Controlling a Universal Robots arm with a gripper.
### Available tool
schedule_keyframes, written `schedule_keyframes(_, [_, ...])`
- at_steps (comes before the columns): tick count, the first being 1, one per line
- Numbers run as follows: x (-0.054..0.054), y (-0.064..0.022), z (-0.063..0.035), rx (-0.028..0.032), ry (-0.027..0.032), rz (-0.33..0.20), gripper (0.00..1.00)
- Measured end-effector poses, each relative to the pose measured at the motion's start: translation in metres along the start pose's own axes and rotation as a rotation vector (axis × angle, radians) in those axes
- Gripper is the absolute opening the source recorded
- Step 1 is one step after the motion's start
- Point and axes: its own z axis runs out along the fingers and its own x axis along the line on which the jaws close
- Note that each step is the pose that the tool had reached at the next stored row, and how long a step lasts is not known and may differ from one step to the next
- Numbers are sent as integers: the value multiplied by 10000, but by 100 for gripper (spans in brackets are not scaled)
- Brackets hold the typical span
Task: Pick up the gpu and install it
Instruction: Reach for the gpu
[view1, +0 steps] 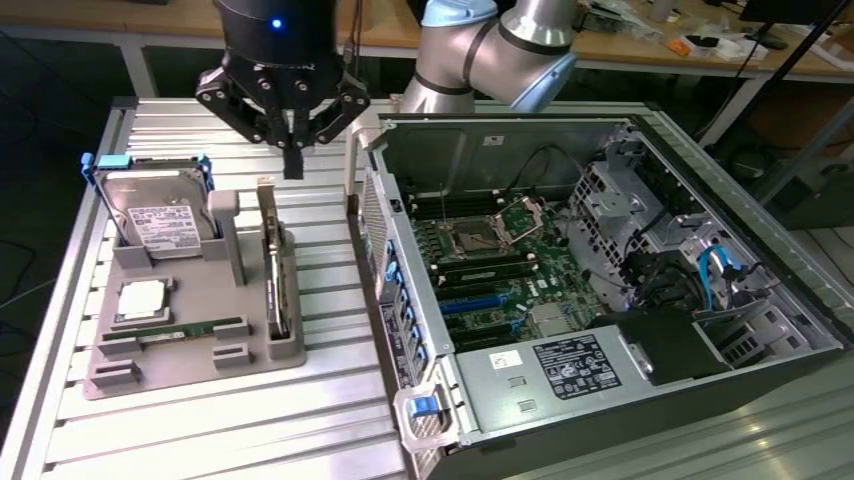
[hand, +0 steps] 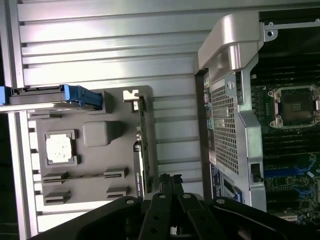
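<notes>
- gpu (view1: 276, 285): dark, thin, flat rectangular card. It stands on its long edge in a slot of the grey moulded plastic fixture (view1: 200, 365), in the left-centre of the exterior view. The wrist view shows it edge-on (hand: 140, 162).
- The silvery metal bracket (hand: 131, 95) looks to sit at the card's far end, toward the top of the exterior frame.
- The black fingers (view1: 291, 150) are clenched together with nothing between them. They hang above the far end of the card, clear of it. The wrist view shows them pressed together too (hand: 170, 182).
- The gpu is not picked up yet, and the card slots on the green motherboard (view1: 487, 270) look unoccupied.
- Handling, my read: the card is light and stiff but fragile, with a bare board and exposed components.
- Where to grip, my read: pinch across the thin board on its upper long edge, near mid-length. Keep off the connector edge sitting in the slot. The bracket end is probably the heavier one, so an off-centre grip may tip the card.
- The board faces are smooth, so you'll want a firm, square pinch.
- Also in the fixture:
  - a silver hard drive with a white label (view1: 158, 215) standing upright
  - a square silver processor chip (view1: 140, 300)
  - a narrow green memory stick (view1: 187, 328)
- The open dark tower PC case (view1: 494, 150) lies on its side on the slatted aluminium worktop (view1: 200, 420), in the right half of the frame.
- Writing: I can't read the hard drive's label. The white-and-black sticker on the power supply (view1: 574, 365) isn't legible either. I can't make out any brand.
</notes>
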Motion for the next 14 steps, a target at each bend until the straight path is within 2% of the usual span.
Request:
schedule_keyframes(7, [295, -24, -7, 0, 1, -1, 11])
schedule_keyframes(14, [319, -26, -9, -2, 2, -1, 11])
